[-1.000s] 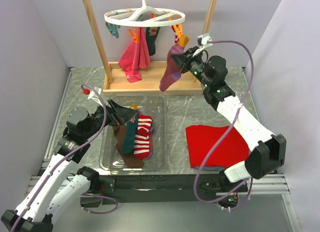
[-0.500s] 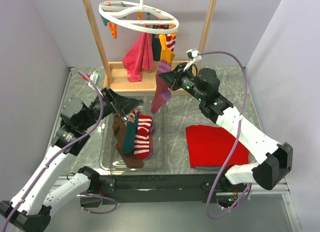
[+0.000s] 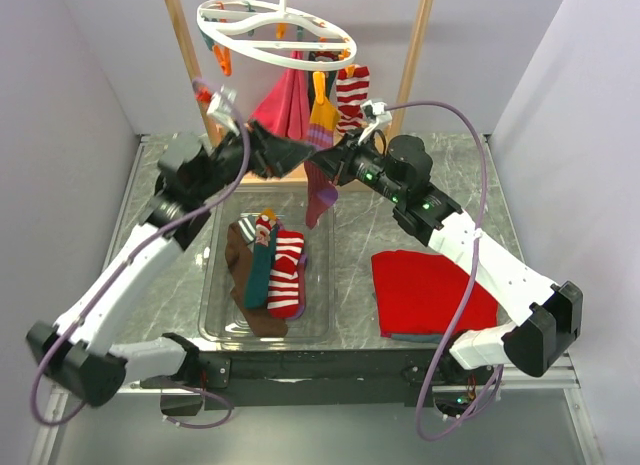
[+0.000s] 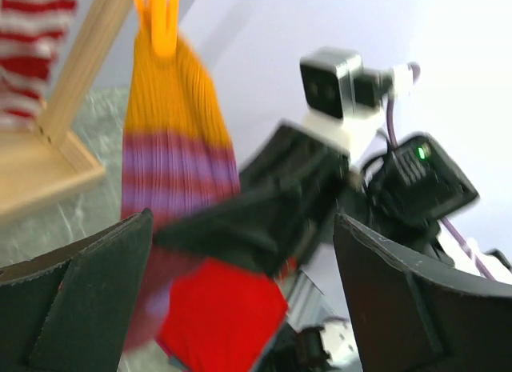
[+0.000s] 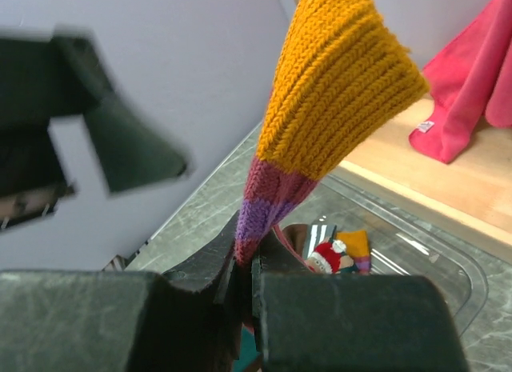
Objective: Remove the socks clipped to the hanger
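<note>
A magenta-purple sock [image 3: 320,180] with an orange cuff hangs from an orange clip [image 3: 319,85] on the white round hanger [image 3: 275,30]. My right gripper [image 3: 320,165] is shut on its striped middle, and in the right wrist view the sock [image 5: 336,92] runs down into the closed gripper [image 5: 244,280]. My left gripper [image 3: 298,157] is raised just left of that sock, open and holding nothing. In the left wrist view its fingers [image 4: 88,300] frame the sock [image 4: 172,140]. A red-and-white striped sock [image 3: 352,90] is also clipped up.
A pink cloth [image 3: 285,105] drapes from the hanger inside the wooden frame [image 3: 190,60]. A clear tray [image 3: 215,325] below holds brown, teal and striped socks [image 3: 265,270]. A red folded cloth [image 3: 430,290] lies at the right front.
My left arm rose from the tray to the hanging sock, gripper open. My right gripper drew the sock left and back, and the hanger tilted and turned.
</note>
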